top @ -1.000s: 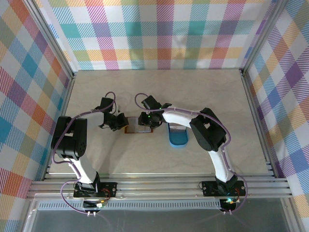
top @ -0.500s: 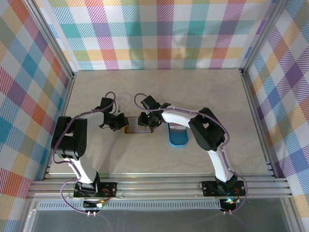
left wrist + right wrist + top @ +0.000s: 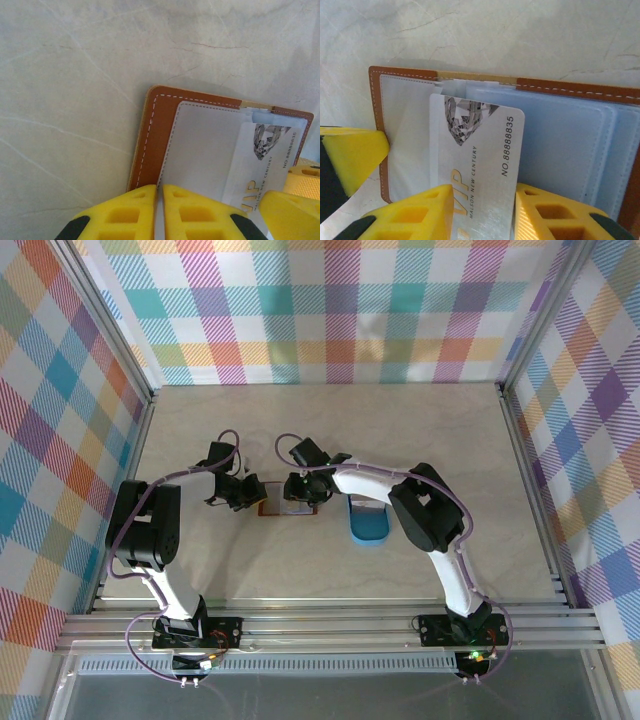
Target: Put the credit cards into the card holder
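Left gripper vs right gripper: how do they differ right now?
The left gripper has its jaws almost closed, pinching the card holder at its edge; the right gripper has its jaws wider, resting at a credit card without gripping it. The left gripper sits at the holder's left edge; the right gripper is over its middle. Shared: yellow jaws, both low at the open holder.

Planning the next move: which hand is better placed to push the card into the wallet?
Right. The right hand is at the card, aimed at the wallet; the left hand pinches the wallet's edge.
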Controlling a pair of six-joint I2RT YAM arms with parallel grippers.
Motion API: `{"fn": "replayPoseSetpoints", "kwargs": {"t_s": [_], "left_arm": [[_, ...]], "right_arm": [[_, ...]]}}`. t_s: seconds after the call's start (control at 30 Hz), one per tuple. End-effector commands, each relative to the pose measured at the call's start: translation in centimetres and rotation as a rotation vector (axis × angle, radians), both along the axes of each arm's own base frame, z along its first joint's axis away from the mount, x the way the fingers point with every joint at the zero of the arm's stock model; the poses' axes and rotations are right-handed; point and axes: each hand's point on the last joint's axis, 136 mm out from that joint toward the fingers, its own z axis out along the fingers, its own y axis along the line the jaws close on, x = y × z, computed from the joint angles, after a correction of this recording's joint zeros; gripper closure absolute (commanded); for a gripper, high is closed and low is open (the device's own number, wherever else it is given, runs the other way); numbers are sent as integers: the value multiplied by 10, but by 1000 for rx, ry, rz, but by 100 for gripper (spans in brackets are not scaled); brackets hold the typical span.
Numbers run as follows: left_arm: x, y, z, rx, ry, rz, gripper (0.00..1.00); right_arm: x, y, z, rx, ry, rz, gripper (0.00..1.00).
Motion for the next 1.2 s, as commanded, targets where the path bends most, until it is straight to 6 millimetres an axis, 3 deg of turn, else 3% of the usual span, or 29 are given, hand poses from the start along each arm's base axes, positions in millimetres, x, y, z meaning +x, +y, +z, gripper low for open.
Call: {"fn": "replayPoseSetpoints", "kwargs": {"t_s": [0.0,0.37,1.17], "left_arm": [[-7,-3,-11,8,37,-22,87],[-7,-3,-12,6,39,-23,87],[-7,-3,-9,6,33,-22,87]], "right_arm": [[-4,10,1,10,9,36,65],[-6,16,0,8,18,45,66],[-2,-7,1,-113,-5,0,63]]}}
